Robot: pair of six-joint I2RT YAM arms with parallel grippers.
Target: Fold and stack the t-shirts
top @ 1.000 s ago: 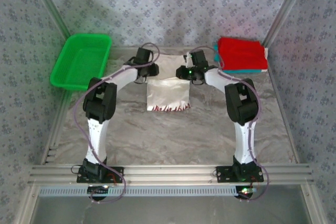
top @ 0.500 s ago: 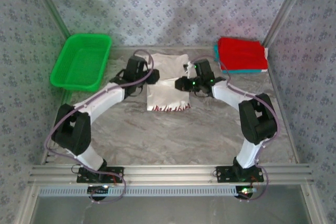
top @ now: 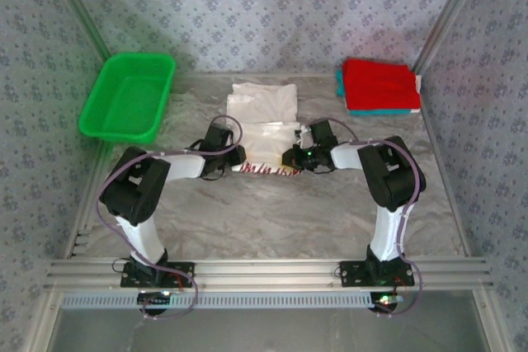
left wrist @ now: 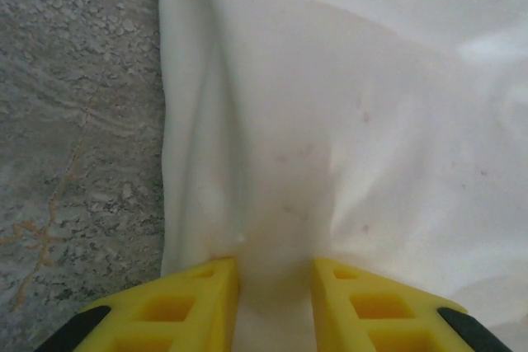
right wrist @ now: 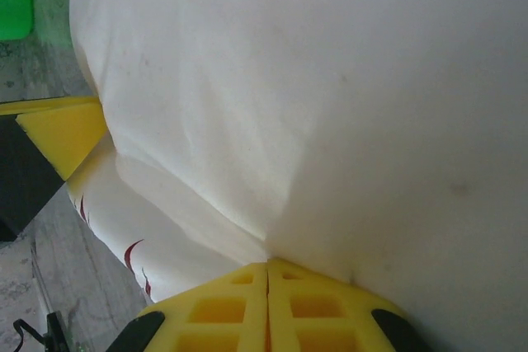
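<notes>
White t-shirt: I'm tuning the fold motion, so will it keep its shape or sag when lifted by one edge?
Probably floppy: the white t-shirt puckers into creases where the right gripper pinches it. Likely thin and light too, since the right gripper closes almost fully on its edge, so unsupported parts would probably drape.

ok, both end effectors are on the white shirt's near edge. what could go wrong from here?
1. The right end effector pinches only a thin bit of the white t-shirt at its fingertips. A pull could slip it free and skew the fold.
2. Cloth lies loose between the left end effector's parted fingers, with creases beside them. Those may get pressed into the fold.
</notes>
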